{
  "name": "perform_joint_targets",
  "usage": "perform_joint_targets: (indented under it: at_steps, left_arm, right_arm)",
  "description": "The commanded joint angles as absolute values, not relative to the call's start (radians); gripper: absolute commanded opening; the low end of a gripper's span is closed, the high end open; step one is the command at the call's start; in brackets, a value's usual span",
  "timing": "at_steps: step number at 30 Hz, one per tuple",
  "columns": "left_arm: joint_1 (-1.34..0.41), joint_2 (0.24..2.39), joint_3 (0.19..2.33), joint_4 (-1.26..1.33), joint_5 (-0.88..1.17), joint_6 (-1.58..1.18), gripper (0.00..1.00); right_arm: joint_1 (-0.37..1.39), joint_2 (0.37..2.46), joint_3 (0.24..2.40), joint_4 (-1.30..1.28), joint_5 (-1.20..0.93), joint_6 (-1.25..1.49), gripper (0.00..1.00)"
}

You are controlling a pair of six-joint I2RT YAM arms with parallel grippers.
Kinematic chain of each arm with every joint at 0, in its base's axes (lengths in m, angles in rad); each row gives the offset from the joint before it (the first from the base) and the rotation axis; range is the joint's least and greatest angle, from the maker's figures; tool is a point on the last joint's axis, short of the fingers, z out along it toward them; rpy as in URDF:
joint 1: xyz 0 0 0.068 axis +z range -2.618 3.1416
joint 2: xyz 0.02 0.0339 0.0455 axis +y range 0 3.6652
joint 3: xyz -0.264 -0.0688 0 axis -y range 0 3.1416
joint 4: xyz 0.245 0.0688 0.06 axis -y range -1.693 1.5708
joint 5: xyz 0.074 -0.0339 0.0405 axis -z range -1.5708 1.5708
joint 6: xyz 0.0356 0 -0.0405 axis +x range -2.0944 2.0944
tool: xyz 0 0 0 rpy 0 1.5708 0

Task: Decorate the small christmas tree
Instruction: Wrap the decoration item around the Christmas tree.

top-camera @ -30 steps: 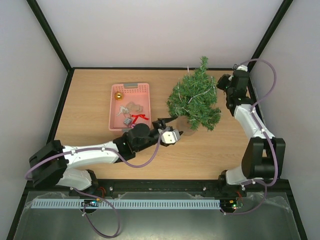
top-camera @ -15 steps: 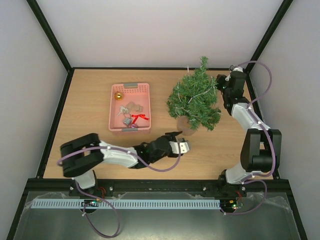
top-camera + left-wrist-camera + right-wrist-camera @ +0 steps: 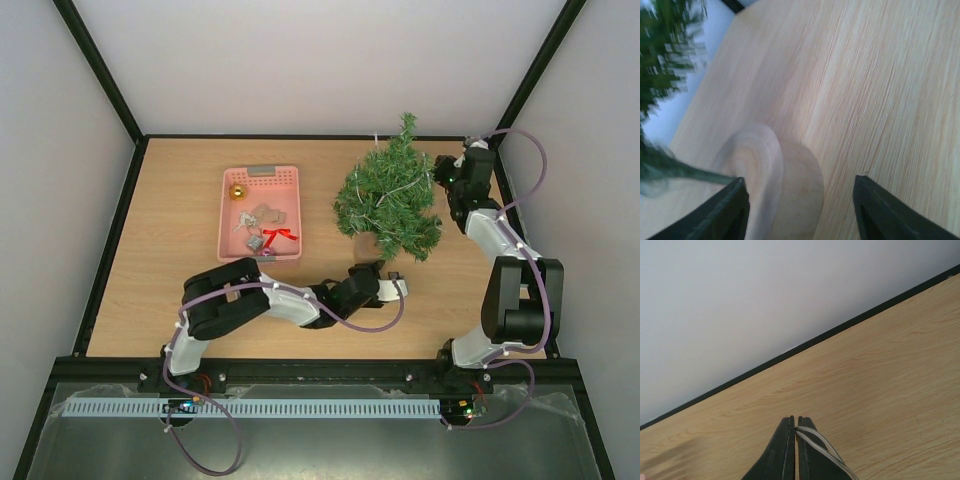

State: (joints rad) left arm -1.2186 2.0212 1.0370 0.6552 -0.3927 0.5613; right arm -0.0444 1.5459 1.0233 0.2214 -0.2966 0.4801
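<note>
- Pink basket (image 3: 226, 220): sits well to the left of the left gripper (image 3: 800, 182) and farther back on the table (image 3: 170, 240). It holds a gold ball (image 3: 237, 191) and a red bow (image 3: 280, 236).
- Left gripper: jaws spread wide, nothing clasped. The round pale base (image 3: 772, 175) of the tree (image 3: 388, 198) sits between the fingers, close against the left one. Contact cannot be confirmed.
- Tree: stands on its base directly ahead of the left gripper and just left of the right gripper (image 3: 793, 421).
- Right gripper: jaws pressed together, pinching a thin white cord (image 3: 816, 439) that trails back over the right finger. Bare table lies beyond the tips.
</note>
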Motion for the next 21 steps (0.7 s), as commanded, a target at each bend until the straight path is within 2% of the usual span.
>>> perform_joint_targets:
  at_steps: [1,6,14,18,21]
  left_arm:
    - [-1.18,2.044,1.062,0.559,-0.449,0.533,0.54]
    - [-1.125,2.059,1.05,0.495,-0.491,0.514,0.4]
    - [-1.028,2.03,1.056,0.4,-0.614,0.43,0.27]
    - [-1.029,1.984,1.02,0.434,-0.635,0.451,0.26]
    - [-1.056,1.928,0.963,0.497,-0.602,0.48,0.34]
  right_arm:
    - [-0.068,1.532,1.019,0.224,-0.322,0.493,0.02]
    - [-0.072,1.524,0.998,0.223,-0.347,0.48,0.02]
    - [-0.072,1.469,0.888,0.28,-0.429,0.511,0.02]
    - [-0.072,1.455,0.871,0.269,-0.427,0.499,0.02]
    - [-0.072,1.435,0.874,0.27,-0.417,0.49,0.02]
